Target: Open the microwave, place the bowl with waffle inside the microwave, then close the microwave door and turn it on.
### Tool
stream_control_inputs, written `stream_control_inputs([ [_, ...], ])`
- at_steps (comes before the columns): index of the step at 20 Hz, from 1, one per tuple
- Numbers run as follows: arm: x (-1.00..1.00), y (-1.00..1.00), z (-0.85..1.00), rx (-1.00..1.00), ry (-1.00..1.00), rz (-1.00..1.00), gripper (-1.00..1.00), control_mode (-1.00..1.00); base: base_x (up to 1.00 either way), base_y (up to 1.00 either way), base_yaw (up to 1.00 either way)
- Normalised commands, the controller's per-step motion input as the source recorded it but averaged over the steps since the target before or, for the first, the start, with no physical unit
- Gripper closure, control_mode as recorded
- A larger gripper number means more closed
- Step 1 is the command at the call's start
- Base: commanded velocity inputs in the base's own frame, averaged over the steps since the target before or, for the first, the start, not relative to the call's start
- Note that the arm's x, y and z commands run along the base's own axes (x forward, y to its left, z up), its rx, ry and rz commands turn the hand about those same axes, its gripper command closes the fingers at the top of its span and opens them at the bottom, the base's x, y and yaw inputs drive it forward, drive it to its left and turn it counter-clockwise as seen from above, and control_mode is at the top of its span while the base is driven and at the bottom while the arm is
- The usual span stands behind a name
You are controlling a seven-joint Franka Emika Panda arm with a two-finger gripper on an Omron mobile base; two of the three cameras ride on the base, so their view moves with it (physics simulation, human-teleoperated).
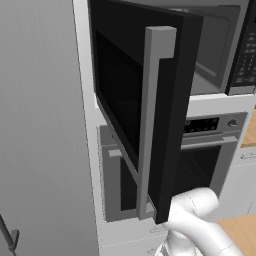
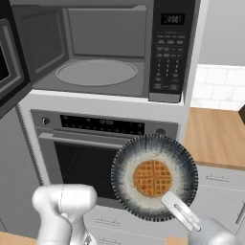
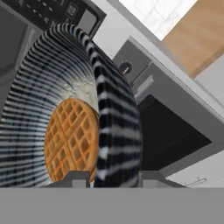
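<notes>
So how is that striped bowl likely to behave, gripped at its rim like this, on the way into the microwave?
The bowl looks rigid, so it probably won't flex. The gripper pinches one edge of the rim, fingers inside and outside the wall, so the far side may sag or pivot. The waffle lies loose and could slide if the bowl tilts. The microwave stands open above.

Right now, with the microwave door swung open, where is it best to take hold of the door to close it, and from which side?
Best by the long grey vertical bar handle on the free edge of the microwave door. It stands clear of the panel, so fingers could close across it from the front. The gripper holds the bowl now.
</notes>
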Motion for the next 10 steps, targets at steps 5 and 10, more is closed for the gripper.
stream_control_inputs([
  [5, -0.13, 1.00, 0.71, 0.00, -0.06, -0.18, 1.00, -1.00, 0.00, 0.00, 0.00],
  [10, 0.00, 1.00, 0.56, 0.00, -0.06, -0.22, 1.00, -1.00, 0.00, 0.00, 0.00],
])
